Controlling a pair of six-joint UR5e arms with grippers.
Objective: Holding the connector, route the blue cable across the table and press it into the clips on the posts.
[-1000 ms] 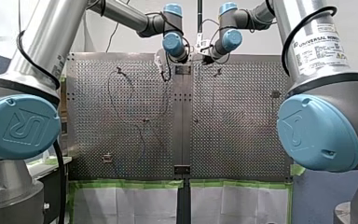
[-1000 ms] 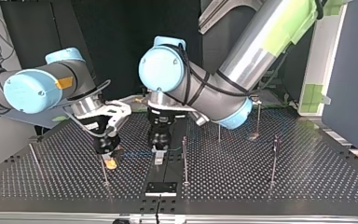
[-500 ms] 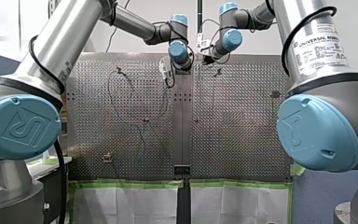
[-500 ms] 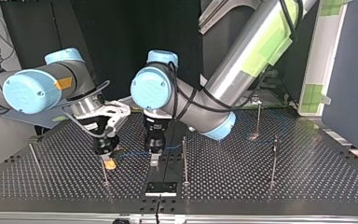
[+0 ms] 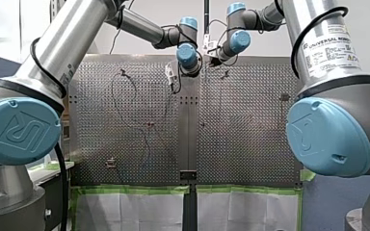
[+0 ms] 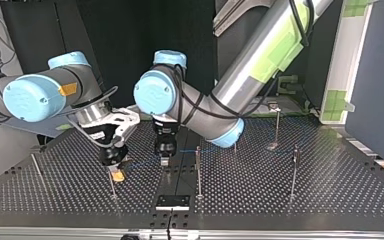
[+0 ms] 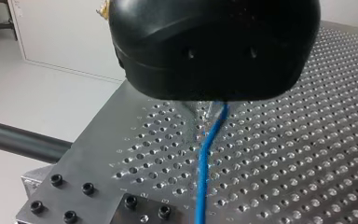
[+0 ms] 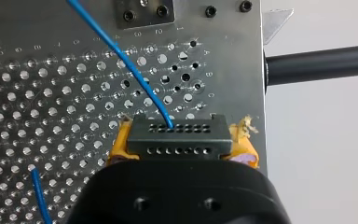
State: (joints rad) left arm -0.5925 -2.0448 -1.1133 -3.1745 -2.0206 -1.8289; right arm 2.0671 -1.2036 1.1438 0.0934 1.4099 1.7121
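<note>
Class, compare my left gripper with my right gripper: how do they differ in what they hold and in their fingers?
My left gripper pinches the bare blue cable; my right gripper clamps the black connector at its end. My left gripper's fingers are narrow metal; my right gripper's carry yellow pads. Both are shut, low over the perforated table.

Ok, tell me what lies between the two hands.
In the top view, only the cable runs between my right hand, shut on the connector, and my left hand; beneath it, bare table.
</note>
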